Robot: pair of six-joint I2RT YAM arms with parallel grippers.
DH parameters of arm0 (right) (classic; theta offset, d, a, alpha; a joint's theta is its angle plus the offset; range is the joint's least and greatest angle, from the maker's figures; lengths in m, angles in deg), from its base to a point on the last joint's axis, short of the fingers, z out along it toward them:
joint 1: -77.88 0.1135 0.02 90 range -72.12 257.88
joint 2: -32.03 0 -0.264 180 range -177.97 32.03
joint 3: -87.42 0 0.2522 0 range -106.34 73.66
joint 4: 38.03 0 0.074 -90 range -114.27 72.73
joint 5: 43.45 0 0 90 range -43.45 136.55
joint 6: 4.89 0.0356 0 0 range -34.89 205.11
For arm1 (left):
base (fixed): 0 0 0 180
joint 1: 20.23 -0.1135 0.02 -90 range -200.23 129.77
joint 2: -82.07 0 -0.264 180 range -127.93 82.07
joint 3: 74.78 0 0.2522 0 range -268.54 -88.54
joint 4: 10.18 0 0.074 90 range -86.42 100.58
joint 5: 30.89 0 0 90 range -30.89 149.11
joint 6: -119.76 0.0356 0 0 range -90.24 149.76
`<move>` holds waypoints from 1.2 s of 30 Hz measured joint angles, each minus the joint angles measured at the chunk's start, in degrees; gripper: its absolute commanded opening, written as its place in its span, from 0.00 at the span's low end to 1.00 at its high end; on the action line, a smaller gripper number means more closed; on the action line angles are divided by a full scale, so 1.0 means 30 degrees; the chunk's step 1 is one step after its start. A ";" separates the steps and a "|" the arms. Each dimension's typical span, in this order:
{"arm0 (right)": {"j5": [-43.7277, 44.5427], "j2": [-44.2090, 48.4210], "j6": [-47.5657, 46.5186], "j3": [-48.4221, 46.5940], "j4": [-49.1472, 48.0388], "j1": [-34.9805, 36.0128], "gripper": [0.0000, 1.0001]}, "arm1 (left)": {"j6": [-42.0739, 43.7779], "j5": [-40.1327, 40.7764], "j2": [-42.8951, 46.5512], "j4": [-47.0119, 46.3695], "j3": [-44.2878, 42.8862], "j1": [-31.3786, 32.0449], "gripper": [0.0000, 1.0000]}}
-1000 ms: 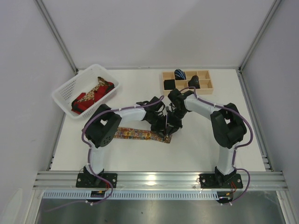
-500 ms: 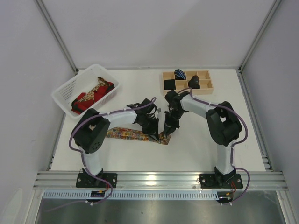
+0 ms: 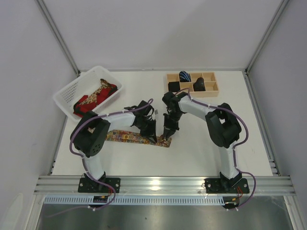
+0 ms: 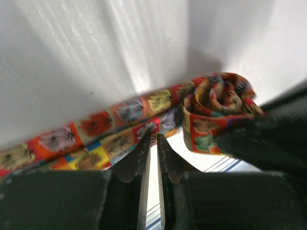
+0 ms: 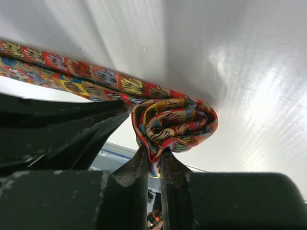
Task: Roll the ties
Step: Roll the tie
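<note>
One multicoloured tie (image 3: 125,137) lies flat across the near middle of the table, its right end wound into a small roll (image 5: 175,120). My right gripper (image 3: 166,137) (image 5: 153,155) is shut on the roll's loose lower edge. Just left of it, my left gripper (image 3: 152,139) (image 4: 152,138) has its jaws nearly together, their tips pinching the near edge of the flat strip (image 4: 96,125) beside the roll (image 4: 220,103). Each wrist view shows the other gripper as a dark shape close by.
A white basket (image 3: 74,82) at the back left holds red and gold ties (image 3: 93,98). A wooden compartment box (image 3: 192,95) at the back right holds a blue-striped roll (image 3: 184,75) and a black roll (image 3: 199,85).
Both grippers have moved left, carrying the rolled end with them. The left arm's elbow has swung out to the left.
</note>
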 measured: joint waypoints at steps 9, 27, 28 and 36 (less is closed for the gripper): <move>0.0211 -0.1239 0.0124 -0.1370 0.0474 0.0641 0.06 | -0.0073 -0.0546 -0.0386 -0.0670 0.0474 -0.0036 0.13; -0.1246 -0.2011 0.0197 -0.0867 -0.1129 0.0780 0.44 | -0.0036 -0.0590 -0.0204 -0.0925 0.0780 -0.0117 0.13; -0.1581 -0.1843 0.0160 -0.0430 -0.1530 0.0780 0.44 | -0.0022 -0.0590 -0.0182 -0.0889 0.0809 -0.0124 0.13; -0.3053 -0.0073 0.0095 0.2732 -0.5552 0.0918 0.45 | -0.0015 -0.0313 0.0823 -0.0933 0.1865 -0.0255 0.14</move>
